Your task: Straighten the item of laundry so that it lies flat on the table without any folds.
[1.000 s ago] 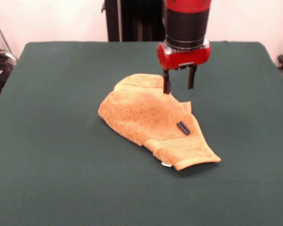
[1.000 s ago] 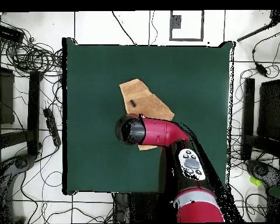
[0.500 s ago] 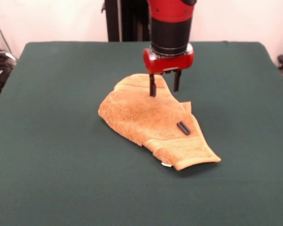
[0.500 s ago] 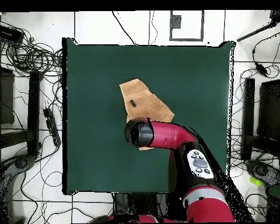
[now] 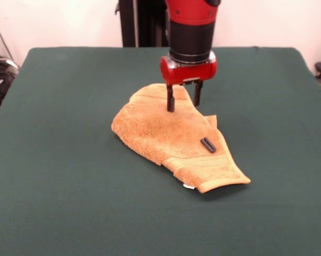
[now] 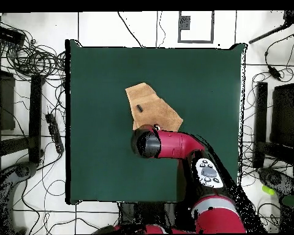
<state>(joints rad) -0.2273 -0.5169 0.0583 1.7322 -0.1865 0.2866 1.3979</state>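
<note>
Hovering w/ fingers apart, hand [image 5: 183, 103] sits over far folded part of towel [image 5: 174, 135], prob to pinch & unfold it flat on worktop [image 5: 70, 160].

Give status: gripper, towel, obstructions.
Gripper open, jaws down over towel's far end. Towel folded, not flat on table. Small black cylinder lying on towel.
</note>
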